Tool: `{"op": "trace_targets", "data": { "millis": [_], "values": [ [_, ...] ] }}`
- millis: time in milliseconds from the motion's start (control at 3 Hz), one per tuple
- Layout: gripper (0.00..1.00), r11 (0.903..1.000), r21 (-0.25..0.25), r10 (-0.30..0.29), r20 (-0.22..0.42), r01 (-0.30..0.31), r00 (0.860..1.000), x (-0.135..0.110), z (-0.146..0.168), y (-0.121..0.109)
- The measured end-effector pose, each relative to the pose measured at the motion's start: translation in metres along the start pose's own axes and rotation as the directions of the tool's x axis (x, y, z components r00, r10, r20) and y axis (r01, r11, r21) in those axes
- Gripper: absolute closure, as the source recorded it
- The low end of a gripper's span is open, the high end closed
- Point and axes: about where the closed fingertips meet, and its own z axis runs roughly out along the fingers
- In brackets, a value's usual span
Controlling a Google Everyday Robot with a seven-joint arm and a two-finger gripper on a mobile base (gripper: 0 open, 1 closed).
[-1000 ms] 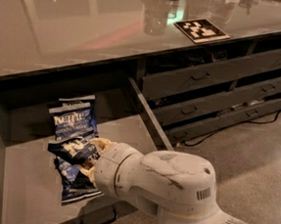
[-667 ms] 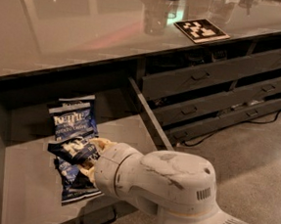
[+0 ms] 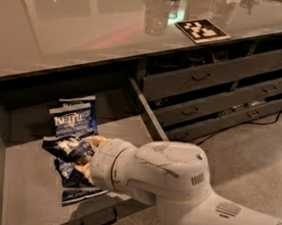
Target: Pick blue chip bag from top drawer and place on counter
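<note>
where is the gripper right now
Lower left of the camera view: the gripper is down in the open top drawer, among the blue chip bags.

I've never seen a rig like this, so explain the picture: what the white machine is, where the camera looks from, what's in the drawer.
The white shape is a robot's arm, seen by one camera looking down over it. Its gripper, the hand at the tip, reaches into the open top drawer below the counter. It sits against a crumpled blue chip bag; whether it holds it cannot be seen. A second blue bag lies flat behind, a third bag nearer the drawer's front. A black-and-white marker tag lies on the counter.
</note>
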Motion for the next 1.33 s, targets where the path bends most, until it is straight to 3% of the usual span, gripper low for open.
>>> {"op": "trace_targets", "data": {
  "millis": [333,667,1000,1333],
  "values": [
    [1.0,0.9988,-0.019,0.047,0.065,-0.046,0.997,-0.028,-0.02,-0.012],
    [1.0,0.9991,0.038,0.012,0.14,-0.018,0.99,-0.065,-0.08,-0.043],
    [1.0,0.9892,0.117,-0.107,0.154,0.089,0.982,-0.085,-0.156,-0.071],
    [1.0,0.9719,0.198,-0.159,0.15,0.128,0.976,-0.093,-0.228,-0.09]
  ]
}}
